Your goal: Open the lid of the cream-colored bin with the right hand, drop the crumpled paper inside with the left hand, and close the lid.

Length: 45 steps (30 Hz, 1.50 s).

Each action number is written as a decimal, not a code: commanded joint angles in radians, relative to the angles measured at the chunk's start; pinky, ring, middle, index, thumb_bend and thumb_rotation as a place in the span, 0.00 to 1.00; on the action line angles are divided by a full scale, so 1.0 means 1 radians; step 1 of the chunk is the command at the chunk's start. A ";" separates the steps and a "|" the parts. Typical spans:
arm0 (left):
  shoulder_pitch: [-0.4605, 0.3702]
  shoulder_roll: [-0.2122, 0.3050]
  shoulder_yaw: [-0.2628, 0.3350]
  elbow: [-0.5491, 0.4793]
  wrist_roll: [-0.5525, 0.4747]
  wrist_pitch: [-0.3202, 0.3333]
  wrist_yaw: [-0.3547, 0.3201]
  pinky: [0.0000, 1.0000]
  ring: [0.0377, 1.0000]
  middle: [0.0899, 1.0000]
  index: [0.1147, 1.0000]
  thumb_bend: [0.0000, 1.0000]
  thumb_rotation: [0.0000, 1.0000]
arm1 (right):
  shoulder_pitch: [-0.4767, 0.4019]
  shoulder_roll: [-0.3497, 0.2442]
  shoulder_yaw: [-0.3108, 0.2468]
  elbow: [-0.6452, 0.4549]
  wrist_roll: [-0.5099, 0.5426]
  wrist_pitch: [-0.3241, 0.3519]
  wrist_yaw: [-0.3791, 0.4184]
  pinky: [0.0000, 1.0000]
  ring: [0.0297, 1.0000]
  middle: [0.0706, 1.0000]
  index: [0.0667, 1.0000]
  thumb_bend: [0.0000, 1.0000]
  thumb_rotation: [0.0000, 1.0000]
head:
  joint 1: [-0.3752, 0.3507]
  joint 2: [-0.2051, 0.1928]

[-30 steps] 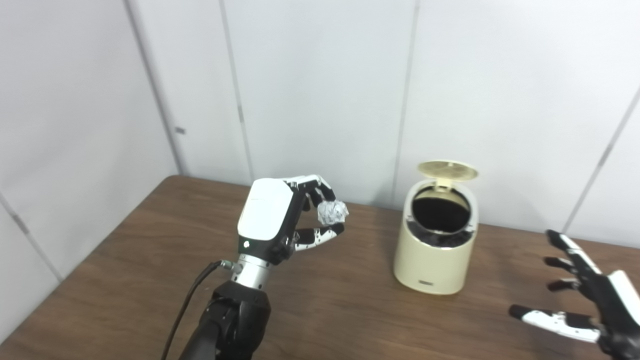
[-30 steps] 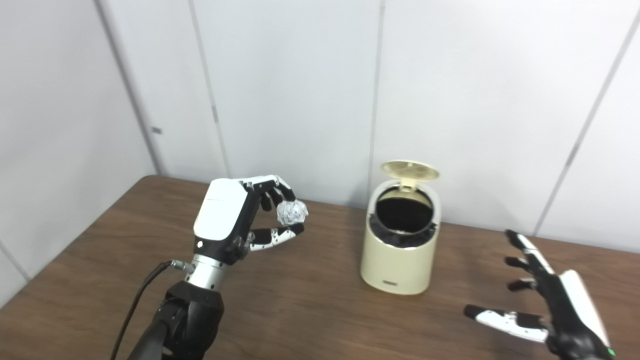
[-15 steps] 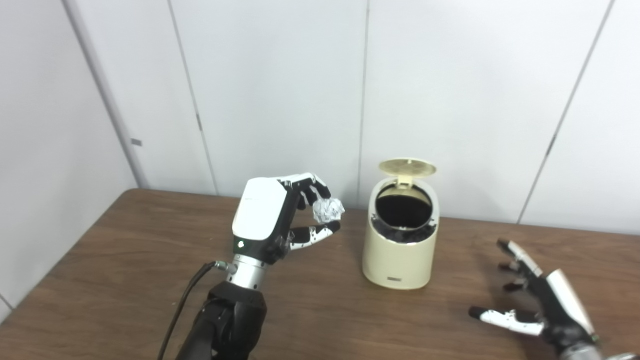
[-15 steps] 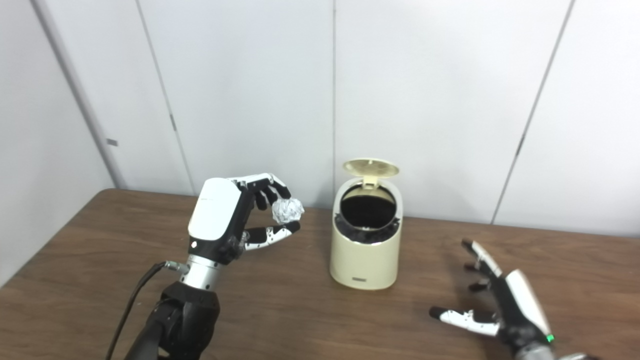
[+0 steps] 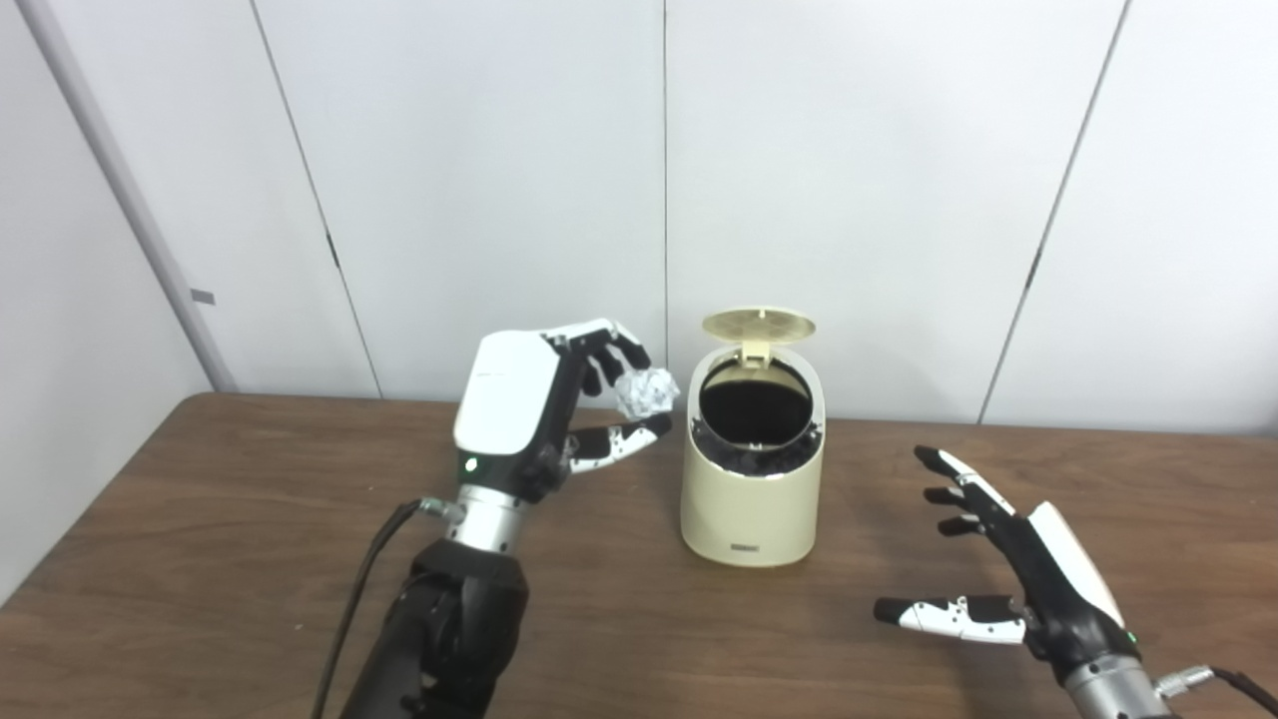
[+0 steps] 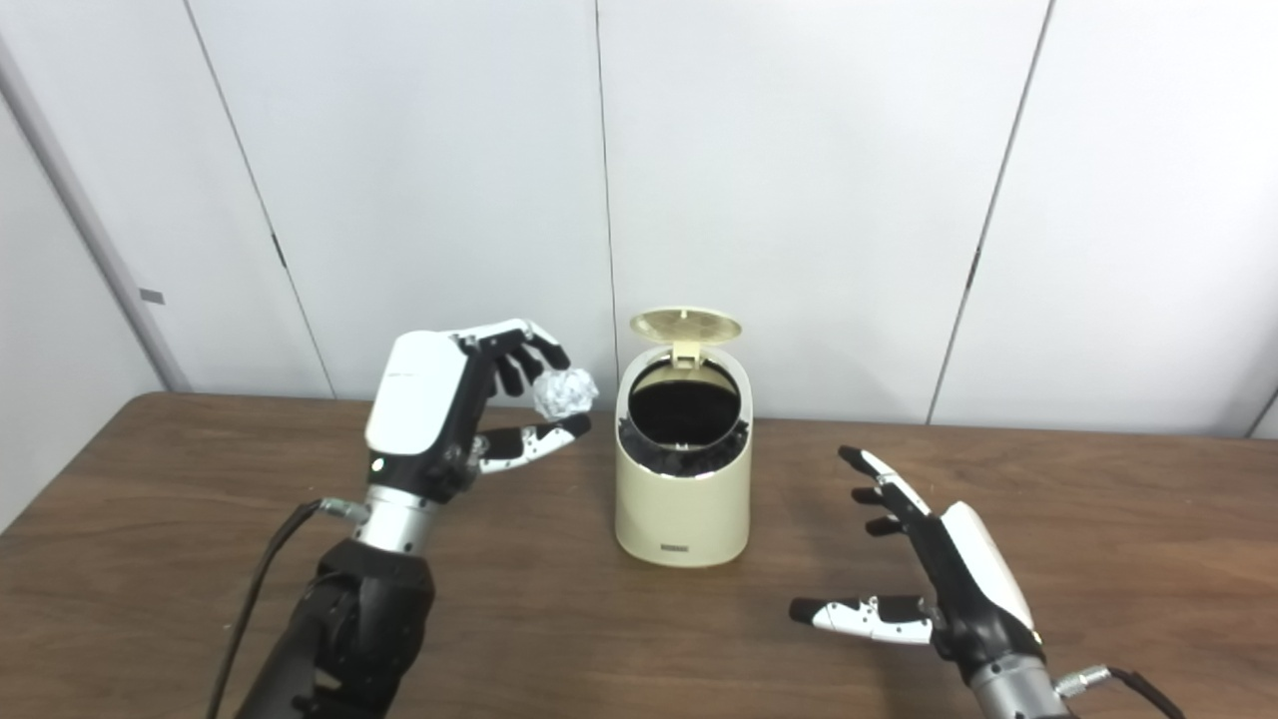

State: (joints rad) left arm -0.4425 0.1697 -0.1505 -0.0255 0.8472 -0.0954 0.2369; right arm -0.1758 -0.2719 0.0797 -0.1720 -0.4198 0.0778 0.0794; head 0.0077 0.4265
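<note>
The cream-colored bin point(image 5: 751, 499) stands on the brown table point(image 5: 200, 519) with its round lid point(image 5: 758, 325) flipped up at the back, showing a dark inside. My left hand point(image 5: 529, 409) is raised just left of the bin's mouth and is shut on a crumpled ball of paper point(image 5: 645, 391), pinched between fingertips and thumb. The paper hangs a little left of the opening, about level with its rim. To the right of the bin, low over the table, my right hand point(image 6: 944, 559) is open with its fingers spread, holding nothing.
White wall panels point(image 5: 849, 180) rise right behind the table's far edge, close behind the bin. A black cable point(image 5: 349, 609) runs along my left forearm. Bare table top lies in front of the bin and on both sides.
The camera has swung right, shifting the whole scene left in the picture. My left hand with the paper has come closer to the bin's mouth. My right hand stays open beside the bin.
</note>
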 commanded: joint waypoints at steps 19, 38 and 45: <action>-0.145 -0.053 -0.066 0.137 -0.011 -0.033 0.079 0.32 0.39 0.42 0.45 0.50 0.00 | -0.022 0.026 0.023 -0.067 -0.028 0.062 0.018 0.67 0.83 0.93 0.90 0.75 0.24 | -0.042 -0.021; -0.237 -0.070 -0.122 0.349 0.024 -0.069 0.202 0.39 0.44 0.42 0.44 0.50 0.00 | -0.018 0.027 0.025 -0.078 -0.040 0.066 0.024 0.69 0.84 0.93 0.90 0.74 0.27 | -0.054 -0.020; -0.278 -0.065 -0.162 0.446 0.074 -0.035 0.259 0.36 0.40 0.41 0.45 0.50 0.00 | -0.013 0.031 0.022 -0.079 -0.037 0.059 0.017 0.67 0.83 0.93 0.90 0.75 0.25 | -0.059 -0.018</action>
State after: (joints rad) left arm -0.6593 0.1001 -0.3099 0.4218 0.9065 -0.1341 0.4626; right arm -0.1712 -0.2395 0.1082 -0.2135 -0.4593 0.1572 0.1100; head -0.0506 0.4080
